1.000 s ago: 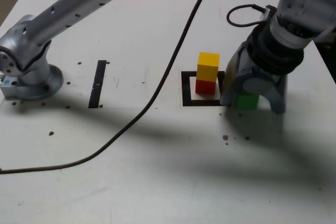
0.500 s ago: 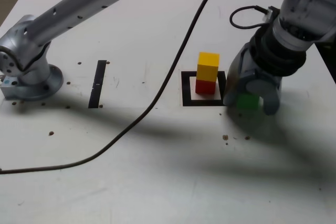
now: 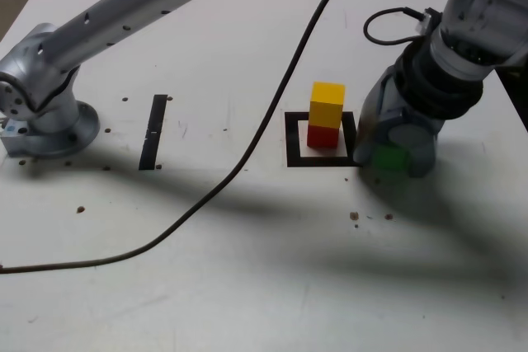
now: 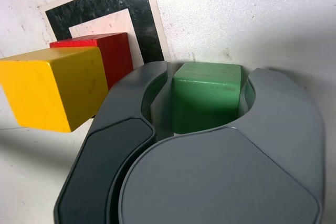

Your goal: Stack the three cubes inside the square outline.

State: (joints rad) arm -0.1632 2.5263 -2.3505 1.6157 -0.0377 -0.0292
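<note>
I see the gripper (image 4: 207, 85) clamped on the green cube (image 4: 206, 94). Just beside it, the yellow cube (image 4: 50, 93) sits atop the red cube (image 4: 107, 56), inside the square outline (image 4: 113, 6).

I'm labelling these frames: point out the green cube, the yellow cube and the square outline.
green cube (image 4: 207, 95), wrist view, front face.
yellow cube (image 3: 327, 103), exterior view, front face.
square outline (image 3: 294, 139), exterior view, its left tape side.

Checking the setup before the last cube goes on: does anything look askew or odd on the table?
Slightly. The yellow cube sits twisted on the red cube, its edges not lined up. A loose black cable trails across the table, and small dark specks dot it. The gripper holds the green cube squarely.
</note>
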